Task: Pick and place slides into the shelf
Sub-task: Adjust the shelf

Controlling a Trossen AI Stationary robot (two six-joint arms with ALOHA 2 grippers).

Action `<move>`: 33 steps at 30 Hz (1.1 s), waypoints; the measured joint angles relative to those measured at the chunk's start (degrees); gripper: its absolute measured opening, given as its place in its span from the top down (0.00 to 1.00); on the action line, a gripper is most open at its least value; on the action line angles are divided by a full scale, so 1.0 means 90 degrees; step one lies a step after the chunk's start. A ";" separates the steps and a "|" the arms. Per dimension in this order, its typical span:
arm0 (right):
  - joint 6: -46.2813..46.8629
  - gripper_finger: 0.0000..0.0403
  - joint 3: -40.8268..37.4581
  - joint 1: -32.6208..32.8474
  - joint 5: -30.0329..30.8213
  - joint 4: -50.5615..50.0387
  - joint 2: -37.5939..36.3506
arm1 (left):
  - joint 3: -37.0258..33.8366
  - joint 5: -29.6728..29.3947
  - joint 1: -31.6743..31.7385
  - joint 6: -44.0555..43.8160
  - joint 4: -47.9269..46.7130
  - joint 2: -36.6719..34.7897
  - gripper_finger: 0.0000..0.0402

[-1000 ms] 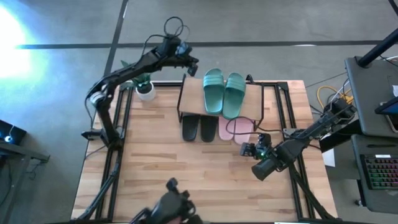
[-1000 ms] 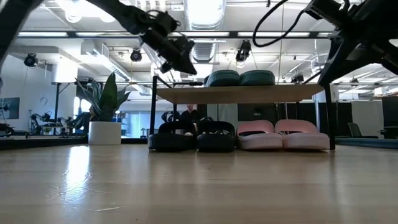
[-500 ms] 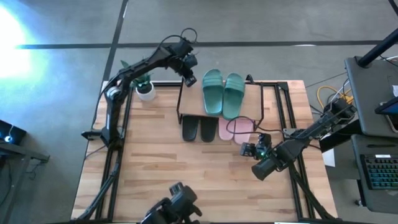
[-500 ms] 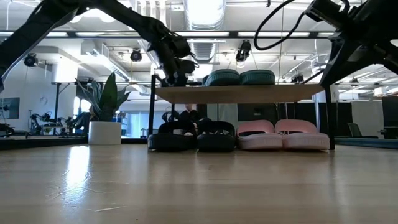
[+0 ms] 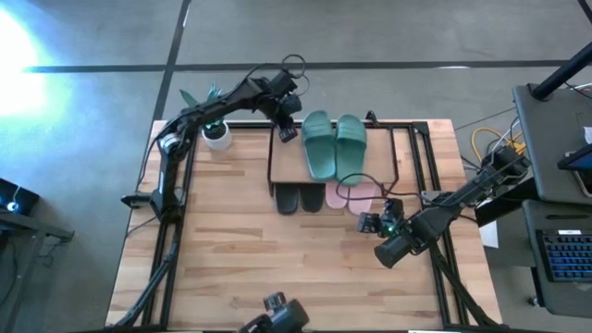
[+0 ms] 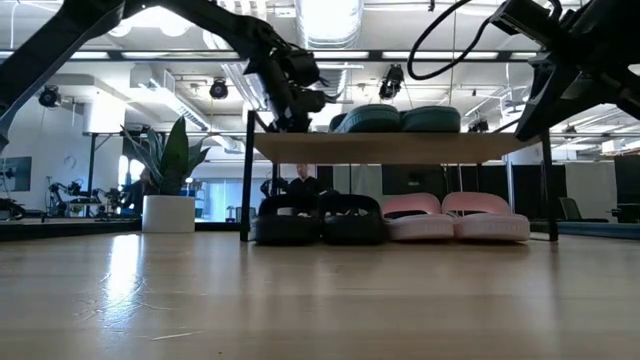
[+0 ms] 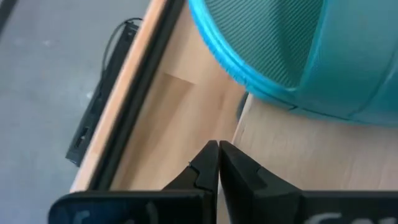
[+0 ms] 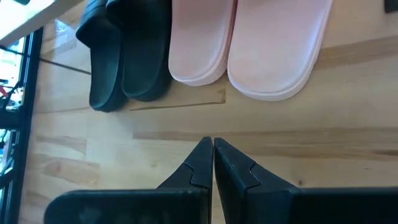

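**Slides all on the shelf**

The green pair (image 5: 334, 144) lies on the shelf (image 5: 381, 165) top; black (image 5: 298, 198) and pink (image 5: 356, 195) pairs sit underneath. The left gripper (image 5: 286, 133), pinched shut and empty, hovers at the shelf's far-left corner, likely nudging. The right gripper (image 5: 367, 223), shut, waits near the pink pair.

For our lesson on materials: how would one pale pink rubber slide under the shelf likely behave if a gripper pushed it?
The pale pink rubber slide lies flat on the wooden table, so it would probably skid rather than roll or tip. It looks thick and foamy, so likely light and slightly bendy. Touching its twin, it might nudge that too.
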 joint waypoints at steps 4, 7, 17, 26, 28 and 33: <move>-0.0103 0.98 0.0000 0.0000 -0.0010 0.0000 0.0000 | -0.0002 -0.0014 -0.0180 -0.0007 -0.0205 -0.0001 1.00; -0.0122 0.98 0.0000 0.0000 -0.0019 -0.0005 0.0000 | -0.0002 -0.0007 -0.0264 -0.0013 -0.0473 -0.0031 1.00; 0.0225 0.98 -0.0002 0.0000 -0.0020 -0.0760 -0.0050 | -0.0044 -0.0478 -0.0285 0.0154 -0.1421 -0.0024 1.00; 0.0174 0.98 -0.0002 0.0037 -0.0339 -0.0743 -0.0022 | -0.0382 -0.1577 -0.0203 0.0323 -0.1305 -0.0620 1.00; 0.0172 0.98 -0.0002 0.0046 -0.0335 -0.0746 -0.0022 | -0.0596 -0.1693 -0.0166 0.0316 -0.0771 -0.1136 1.00; 0.0169 0.98 -0.0036 0.0046 -0.0334 -0.0750 -0.0024 | -0.1786 -0.1317 -0.0126 -0.0871 0.0302 -0.2878 1.00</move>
